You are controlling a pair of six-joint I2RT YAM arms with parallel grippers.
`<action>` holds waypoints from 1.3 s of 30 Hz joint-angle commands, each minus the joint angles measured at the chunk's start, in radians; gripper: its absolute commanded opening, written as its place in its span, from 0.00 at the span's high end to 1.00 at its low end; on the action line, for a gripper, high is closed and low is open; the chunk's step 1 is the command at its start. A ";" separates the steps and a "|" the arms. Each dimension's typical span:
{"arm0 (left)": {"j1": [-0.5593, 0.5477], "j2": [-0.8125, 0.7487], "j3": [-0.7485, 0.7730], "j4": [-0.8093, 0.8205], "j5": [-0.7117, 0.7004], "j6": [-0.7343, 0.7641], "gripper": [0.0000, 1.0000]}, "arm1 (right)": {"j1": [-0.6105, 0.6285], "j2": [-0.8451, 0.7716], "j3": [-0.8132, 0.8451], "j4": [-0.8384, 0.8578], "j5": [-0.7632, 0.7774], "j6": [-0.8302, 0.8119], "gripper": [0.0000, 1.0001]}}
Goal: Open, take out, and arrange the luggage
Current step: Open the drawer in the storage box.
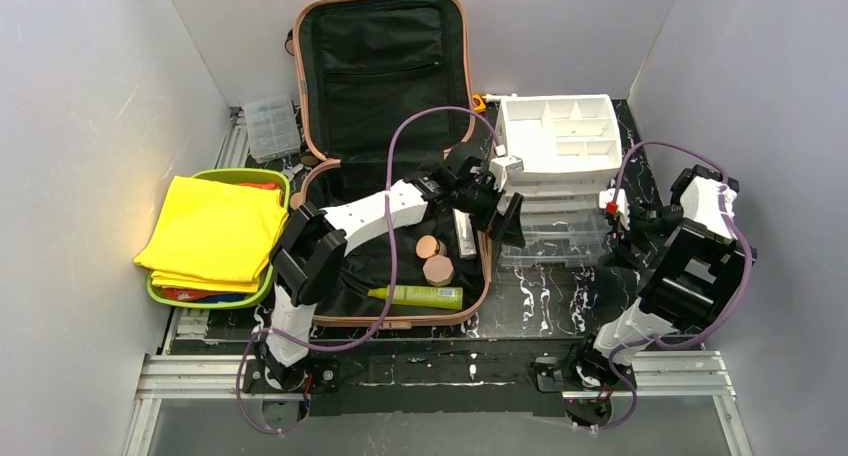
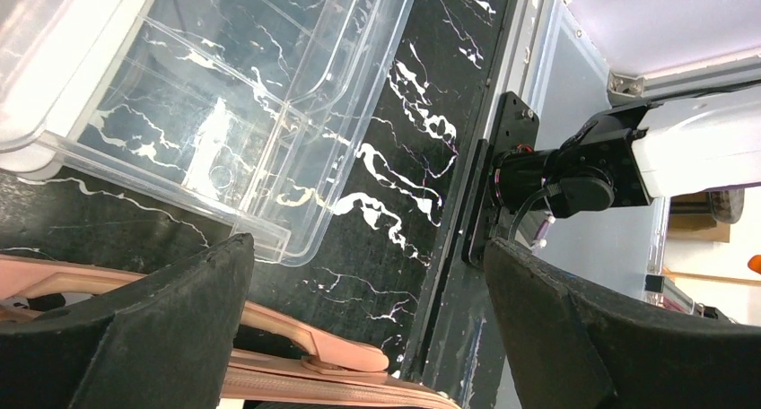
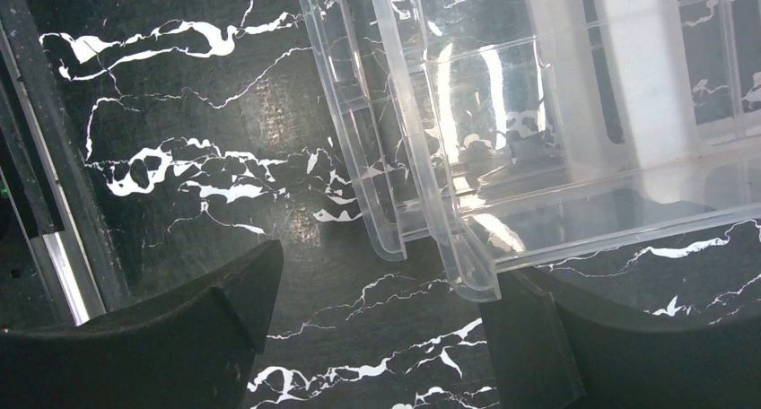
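Observation:
The salmon-pink luggage (image 1: 480, 276) lies open at the table's middle, its black-lined lid (image 1: 385, 66) leaning on the back wall. Inside lie a green tube (image 1: 420, 296), two tan round pieces (image 1: 434, 258) and a white flat item (image 1: 466, 234). My left gripper (image 1: 508, 219) is open and empty over the luggage's right rim, whose pink edge and handle (image 2: 314, 346) show in the left wrist view. My right gripper (image 1: 618, 238) is open and empty beside the clear drawer trays (image 1: 556, 238), whose corners (image 3: 431, 203) show in the right wrist view.
A white drawer organizer (image 1: 560, 134) sits on the clear trays at the back right. A lime-green tray (image 1: 225, 298) with a folded yellow cloth (image 1: 215, 231) stands at the left. A small clear box (image 1: 271, 126) sits behind it. The table (image 1: 560, 296) is black marble.

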 commanded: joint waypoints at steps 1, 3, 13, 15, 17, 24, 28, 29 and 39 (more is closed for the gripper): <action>-0.029 -0.054 -0.029 -0.056 0.027 -0.011 0.00 | 0.005 -0.041 -0.005 -0.051 0.017 -0.010 0.13; -0.032 -0.053 -0.023 -0.056 0.020 -0.009 0.01 | 0.005 -0.033 0.014 -0.051 0.007 0.003 0.13; -0.033 -0.043 0.025 -0.083 0.024 -0.006 0.01 | 0.005 -0.059 0.013 -0.051 0.021 -0.015 0.13; -0.032 -0.038 0.022 -0.085 0.034 -0.007 0.00 | 0.005 -0.057 0.009 -0.051 0.043 -0.015 0.13; -0.032 -0.028 0.024 -0.085 0.050 -0.017 0.01 | 0.005 -0.047 0.021 -0.051 0.050 -0.002 0.13; -0.036 -0.031 0.026 -0.083 0.092 -0.030 0.01 | 0.004 -0.011 0.084 -0.051 0.009 0.046 0.12; -0.036 -0.045 0.032 -0.103 0.070 -0.008 0.01 | 0.004 -0.048 0.054 -0.053 0.010 0.012 0.09; -0.036 -0.046 0.035 -0.105 0.063 -0.004 0.01 | 0.004 -0.061 0.040 -0.052 0.017 0.003 0.09; -0.034 -0.032 0.061 -0.139 0.005 0.030 0.01 | 0.004 -0.148 -0.081 -0.052 0.087 -0.046 0.10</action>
